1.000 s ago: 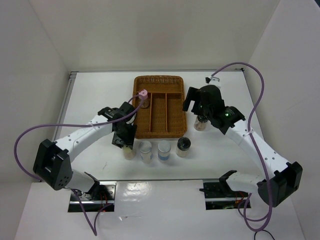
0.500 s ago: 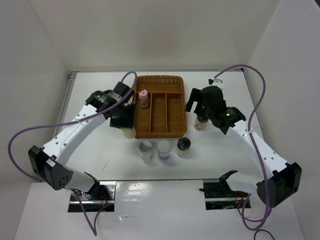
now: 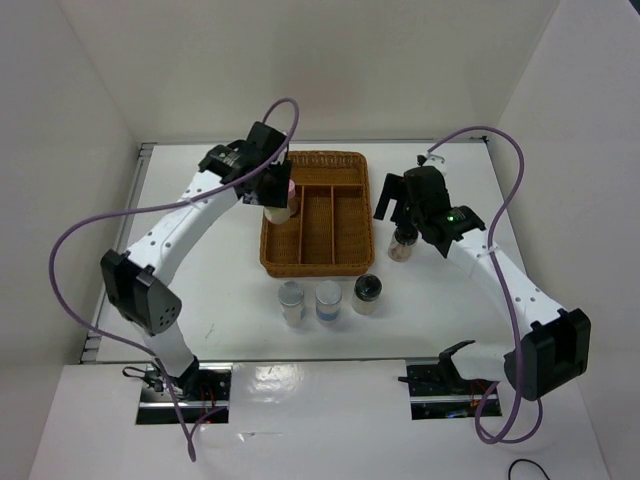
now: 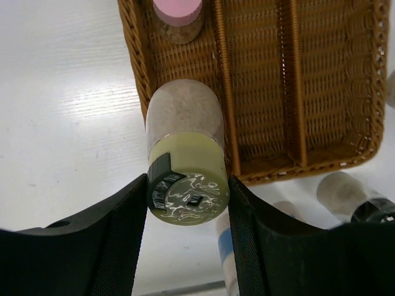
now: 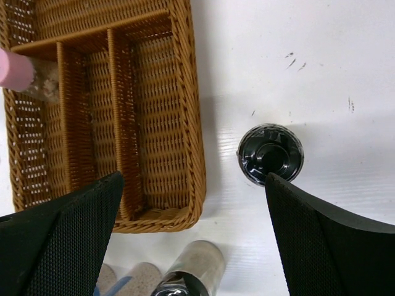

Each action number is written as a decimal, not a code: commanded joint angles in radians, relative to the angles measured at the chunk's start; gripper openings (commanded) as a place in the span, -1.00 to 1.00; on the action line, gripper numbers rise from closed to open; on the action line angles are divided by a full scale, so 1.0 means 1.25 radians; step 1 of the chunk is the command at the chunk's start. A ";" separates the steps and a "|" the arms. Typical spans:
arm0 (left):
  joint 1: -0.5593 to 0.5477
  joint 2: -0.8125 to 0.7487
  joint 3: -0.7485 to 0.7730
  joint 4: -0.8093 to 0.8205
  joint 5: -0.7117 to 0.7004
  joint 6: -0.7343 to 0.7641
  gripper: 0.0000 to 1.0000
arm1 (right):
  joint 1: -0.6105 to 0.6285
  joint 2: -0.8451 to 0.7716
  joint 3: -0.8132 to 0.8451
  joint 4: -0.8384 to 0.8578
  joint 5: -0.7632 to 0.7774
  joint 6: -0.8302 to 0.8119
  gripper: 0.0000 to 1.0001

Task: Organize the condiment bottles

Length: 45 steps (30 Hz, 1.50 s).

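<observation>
Wicker is showing bare across most of the tray [image 3: 340, 225], so the sorting is looking to be at an early stage: only the pink jar [image 4: 178, 9] is standing inside, at the far end of the leftmost compartment. The left gripper [image 4: 188, 191] is clamping the yellow jar [image 4: 185, 142] near its lid, one finger on each side. It is holding the jar upright over that same compartment, on the near side of the pink jar and between the tray's outer wall and the first divider. Whether its base is touching the wicker floor I cannot tell. By my judgement this jar is in the middle of being placed, the second of six. Four are waiting on the table. The silver jar [image 3: 291, 298], blue jar [image 3: 328, 298] and front black jar [image 3: 367, 292] are sitting in a row just in front of the tray. The lone black jar [image 5: 270, 154] is standing just beside the tray's right wall. The right gripper [image 5: 193, 182] is hovering above that side with its jaws spread wide and gripping nothing. In its wrist view the lone black jar is lying below the gap, well off centre and close to the outer finger, so I am judging that the gripper is needing to shift sideways before descending.
</observation>
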 commanded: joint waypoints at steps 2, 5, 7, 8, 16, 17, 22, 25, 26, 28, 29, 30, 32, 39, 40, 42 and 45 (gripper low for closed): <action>0.008 0.050 -0.007 0.106 -0.013 0.048 -0.18 | -0.014 0.003 0.043 0.034 -0.003 -0.035 0.98; 0.017 0.082 -0.015 0.132 -0.025 0.055 -0.18 | -0.014 0.003 0.043 0.051 -0.031 -0.052 0.98; 0.024 0.107 -0.024 0.141 -0.016 0.063 -0.18 | -0.014 0.003 0.036 0.051 -0.040 -0.059 0.98; 0.033 0.114 -0.024 0.153 -0.015 0.063 -0.18 | -0.014 0.003 0.036 0.059 -0.040 -0.059 0.98; 0.057 0.181 -0.061 0.211 0.045 0.077 -0.15 | -0.014 0.003 0.028 0.066 -0.056 -0.074 0.98; 0.057 0.181 -0.061 0.219 0.056 0.077 -0.15 | -0.014 0.003 0.028 0.066 -0.056 -0.074 0.98; 0.057 0.208 -0.061 0.220 0.066 0.092 -0.05 | -0.014 0.019 0.028 0.073 -0.056 -0.081 0.98; 0.057 0.215 -0.069 0.220 0.073 0.092 0.11 | -0.014 0.029 0.028 0.066 -0.048 -0.081 0.98; 0.057 0.215 -0.069 0.220 0.081 0.092 0.17 | -0.014 0.029 0.028 0.066 -0.048 -0.081 0.98; 0.057 0.215 -0.079 0.220 0.091 0.092 0.51 | -0.014 0.029 0.028 0.066 -0.048 -0.081 0.98; 0.057 0.208 -0.086 0.220 0.091 0.092 0.68 | -0.014 0.029 0.028 0.066 -0.048 -0.081 0.98; 0.057 0.191 -0.097 0.220 0.091 0.092 0.90 | -0.014 0.029 0.028 0.066 -0.048 -0.081 0.98; 0.057 0.170 -0.105 0.202 0.074 0.092 0.98 | -0.014 0.029 0.028 0.066 -0.040 -0.081 0.98; 0.007 -0.040 -0.147 0.056 0.075 0.059 0.98 | -0.014 0.021 0.021 0.066 -0.033 -0.067 0.98; 0.007 -0.068 -0.161 0.042 0.084 0.059 0.98 | -0.014 0.021 0.021 0.066 -0.033 -0.066 0.98; 0.000 -0.148 -0.207 0.006 0.128 0.043 0.98 | -0.021 0.012 0.011 0.066 -0.033 -0.059 0.98; -0.017 -0.234 -0.251 -0.018 0.228 0.075 0.98 | -0.021 0.003 0.002 0.073 -0.040 -0.059 0.98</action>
